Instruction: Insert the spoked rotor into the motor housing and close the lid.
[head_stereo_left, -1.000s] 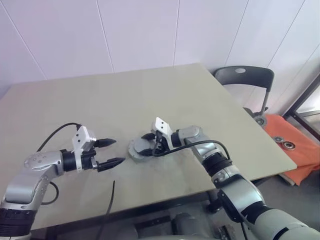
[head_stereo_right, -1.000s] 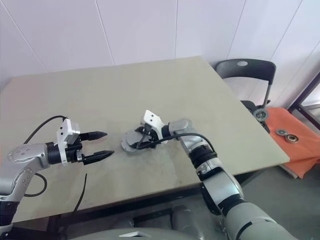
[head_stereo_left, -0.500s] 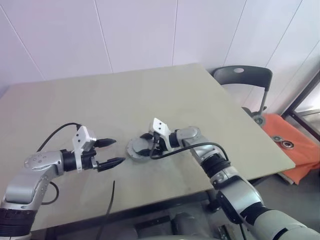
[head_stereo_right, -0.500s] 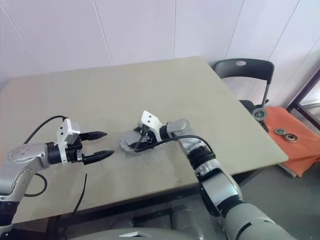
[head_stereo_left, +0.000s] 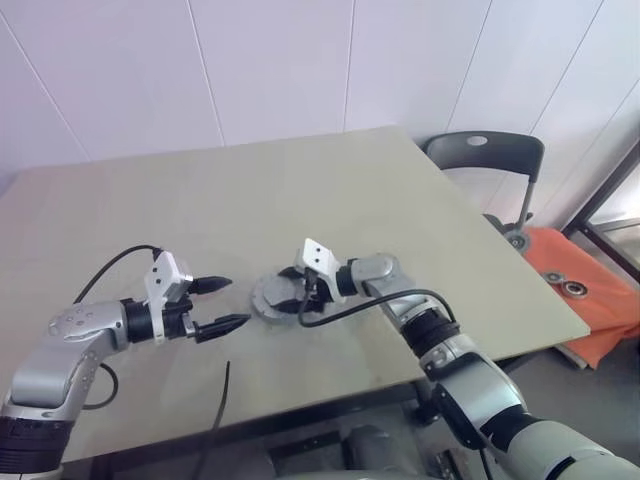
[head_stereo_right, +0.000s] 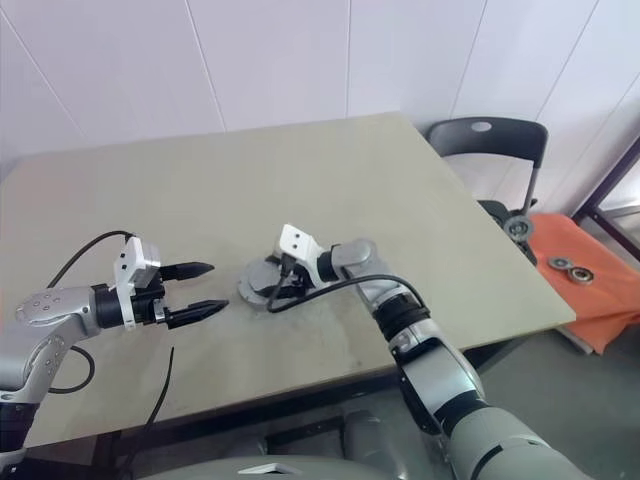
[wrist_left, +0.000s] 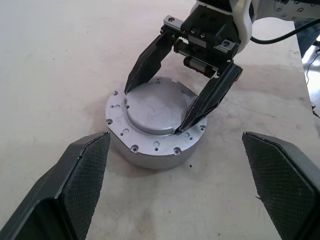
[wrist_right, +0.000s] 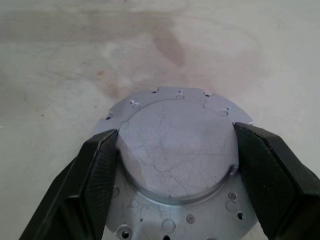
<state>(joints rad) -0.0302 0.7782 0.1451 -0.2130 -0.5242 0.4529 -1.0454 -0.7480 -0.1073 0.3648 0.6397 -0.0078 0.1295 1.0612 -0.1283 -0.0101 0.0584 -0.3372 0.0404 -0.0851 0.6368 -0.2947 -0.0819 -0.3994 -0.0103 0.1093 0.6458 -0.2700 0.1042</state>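
Two black fingertips of the right gripper sit against opposite edges of the lid, a raised flat disc already seated on the motor housing near the middle of the left wrist frame, on the worktop. Judged by look, both are machined metal: stiff, fairly heavy, smooth and likely slippery, so the lid's thin rim is the only real purchase. The left gripper hangs spread and empty at lower left; the spoked rotor and windings are presumably under the lid, unconfirmed.
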